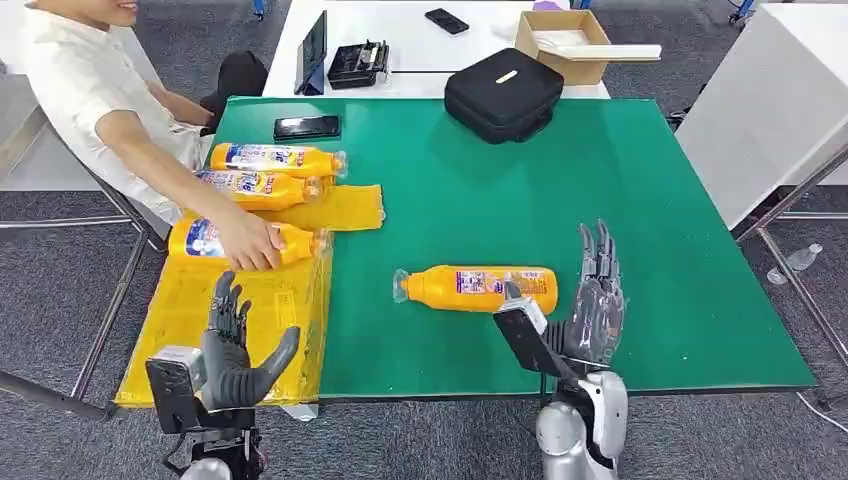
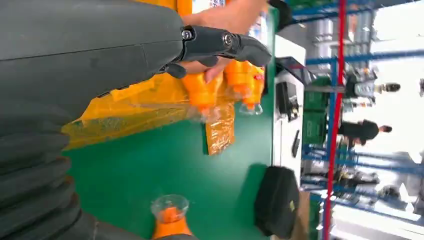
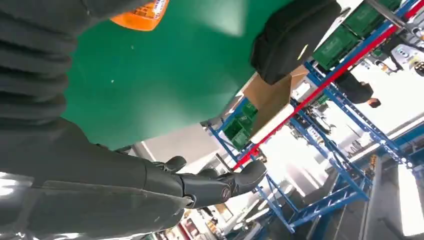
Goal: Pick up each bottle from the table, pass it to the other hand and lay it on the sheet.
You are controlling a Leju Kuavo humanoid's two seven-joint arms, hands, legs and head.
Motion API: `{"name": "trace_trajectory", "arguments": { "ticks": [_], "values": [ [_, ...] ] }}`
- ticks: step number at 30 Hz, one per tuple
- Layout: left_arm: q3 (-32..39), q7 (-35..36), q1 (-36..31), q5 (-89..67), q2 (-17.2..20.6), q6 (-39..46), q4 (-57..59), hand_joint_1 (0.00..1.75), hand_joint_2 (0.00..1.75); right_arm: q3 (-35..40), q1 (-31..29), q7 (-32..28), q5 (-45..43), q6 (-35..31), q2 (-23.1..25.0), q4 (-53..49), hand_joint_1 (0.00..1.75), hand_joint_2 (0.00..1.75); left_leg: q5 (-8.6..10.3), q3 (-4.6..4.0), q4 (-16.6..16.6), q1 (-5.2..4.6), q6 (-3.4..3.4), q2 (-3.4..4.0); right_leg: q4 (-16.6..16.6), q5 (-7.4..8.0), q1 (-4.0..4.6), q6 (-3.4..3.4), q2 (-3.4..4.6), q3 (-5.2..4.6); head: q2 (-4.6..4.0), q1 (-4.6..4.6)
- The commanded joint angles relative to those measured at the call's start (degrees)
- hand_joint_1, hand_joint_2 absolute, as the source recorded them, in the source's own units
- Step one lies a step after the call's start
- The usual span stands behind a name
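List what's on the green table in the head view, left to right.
Yellow sheet → black phone → lone orange bottle lying on the mat → black case → right hand, open beside the bottle's base. The three bottles over the sheet are left out, since they overlap it.

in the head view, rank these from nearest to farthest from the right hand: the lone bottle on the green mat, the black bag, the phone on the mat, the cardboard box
From the right hand:
1. Lone bottle, lying just to its left, right beside the fingers.
2. Black bag, at the mat's far edge, ahead of the hand.
3. Cardboard box, on the white table beyond the bag.
4. Phone, far left corner of the mat.
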Motion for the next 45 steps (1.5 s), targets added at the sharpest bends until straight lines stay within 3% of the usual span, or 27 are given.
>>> {"name": "trace_trajectory", "arguments": {
  "ticks": [1, 4, 8, 16, 17, 20, 22, 24, 31, 34, 36, 39, 45],
  "values": [
    [-3.0, -2.8, -1.9, -4.2, -1.1, -0.3, 3.7, 0.00, 1.75, 1.8, -0.4, 4.3, 10.8, -3.5, -6.4, 4.9, 0.00, 1.75, -0.05, 0.25, -0.1, 0.06, 0.01, 0.02, -0.1, -0.04, 0.11, -0.22, -0.09, 0.33, 0.00, -0.02],
    [-3.9, -1.0, -2.3, -1.9, -1.1, -2.2, 4.8, 0.00, 1.75, 3.6, -2.2, 8.8, 20.4, -4.7, -10.4, 10.4, 0.00, 1.75, -0.05, 0.32, -0.1, 0.09, 0.01, 0.01, -0.2, -0.02, 0.15, -0.24, -0.11, 0.41, 0.00, -0.02],
    [-3.2, -4.6, -2.9, 3.5, -1.1, -2.5, 5.2, 0.00, 1.75, 9.4, -5.8, 16.4, 22.5, -4.6, -17.3, 18.0, 0.00, 1.75, -0.02, 0.25, -0.1, 0.08, 0.03, 0.12, -0.2, 0.06, 0.13, -0.13, 0.04, 0.31, 0.00, -0.02],
    [-4.0, -4.9, -3.6, 1.8, -1.1, -1.3, 4.8, 0.00, 1.75, 9.9, -6.1, 16.9, 22.5, -4.0, -17.7, 17.6, 0.00, 1.75, -0.05, 0.23, 0.0, 0.03, 0.02, 0.03, -0.1, -0.02, 0.09, -0.20, -0.08, 0.31, 0.00, -0.02],
    [-4.1, -5.4, -3.7, -1.0, -1.1, 0.0, 4.9, 0.00, 1.75, 12.1, -6.1, 18.6, 22.5, -3.5, -19.8, 16.7, 0.00, 1.75, -0.03, 0.16, 0.0, 0.03, 0.02, 0.00, -0.1, -0.01, 0.08, -0.16, -0.09, 0.24, 0.00, -0.02],
    [-5.4, -5.0, -5.6, -10.3, -1.1, 6.5, 6.5, 0.00, 1.75, 10.8, -6.0, 19.0, 22.5, -1.0, -19.3, 16.4, 0.00, 1.75, -0.10, 0.28, 0.0, 0.04, 0.02, 0.13, -0.1, -0.04, 0.10, -0.23, 0.00, 0.34, 0.00, -0.04],
    [-6.6, -5.4, -6.0, -11.4, -1.1, 6.1, 5.9, 0.00, 1.75, 13.3, -6.8, 21.3, 22.5, 0.3, -22.2, 17.8, 0.00, 1.75, 0.00, 0.05, 0.0, 0.02, 0.02, -0.07, 0.0, 0.00, 0.05, -0.08, -0.14, 0.13, 0.00, -0.04],
    [-8.1, -7.9, -6.1, -14.6, -1.1, 7.1, 4.9, 0.00, 1.75, 10.7, -7.8, 18.9, 22.5, 0.2, -20.9, 20.5, 0.00, 1.75, 0.00, 0.06, 0.0, 0.03, 0.03, -0.02, -0.1, 0.02, 0.07, -0.09, -0.09, 0.12, 0.00, -0.07],
    [-10.0, -9.7, -6.7, -16.8, -1.1, 6.0, 4.0, 0.00, 1.75, 13.2, -13.0, 17.9, 22.5, 5.6, -23.1, 30.1, 0.00, 1.75, -0.07, 0.18, 0.0, 0.05, 0.04, 0.15, -0.1, 0.01, 0.11, -0.20, 0.02, 0.26, 0.00, -0.04],
    [-10.2, -10.4, -6.7, -16.4, -1.1, 5.9, 4.1, 0.00, 1.75, 13.2, -15.1, 16.0, 22.4, 3.5, -22.8, 34.8, 0.00, 1.75, -0.03, 0.12, 0.0, 0.05, 0.02, 0.09, -0.1, 0.04, 0.10, -0.13, 0.00, 0.20, 0.00, -0.07],
    [-11.5, -12.2, -7.1, -17.4, -1.0, 5.7, 3.9, 0.00, 1.75, 12.6, -17.1, 10.9, 18.7, 0.3, -21.4, 38.1, 0.00, 1.75, -0.04, 0.15, 0.0, 0.02, 0.02, 0.13, -0.1, 0.03, 0.07, -0.13, 0.04, 0.19, 0.00, -0.07],
    [-12.0, -11.4, -7.4, -15.6, -1.1, 5.6, 3.9, 0.00, 1.75, 12.3, -18.8, 8.2, 13.8, 3.4, -19.6, 41.0, 0.00, 1.75, -0.02, 0.07, 0.0, 0.03, 0.01, 0.12, 0.0, 0.04, 0.07, -0.09, 0.04, 0.11, 0.00, -0.04],
    [-12.7, -10.5, -7.7, -14.9, -1.1, 5.4, 4.7, 0.00, 1.75, 13.6, -20.4, 6.3, 11.7, 2.2, -19.3, 47.0, 0.00, 1.75, -0.04, 0.14, 0.0, 0.05, 0.02, 0.12, 0.0, 0.03, 0.10, -0.14, 0.03, 0.19, 0.00, -0.07]
  ]
}}
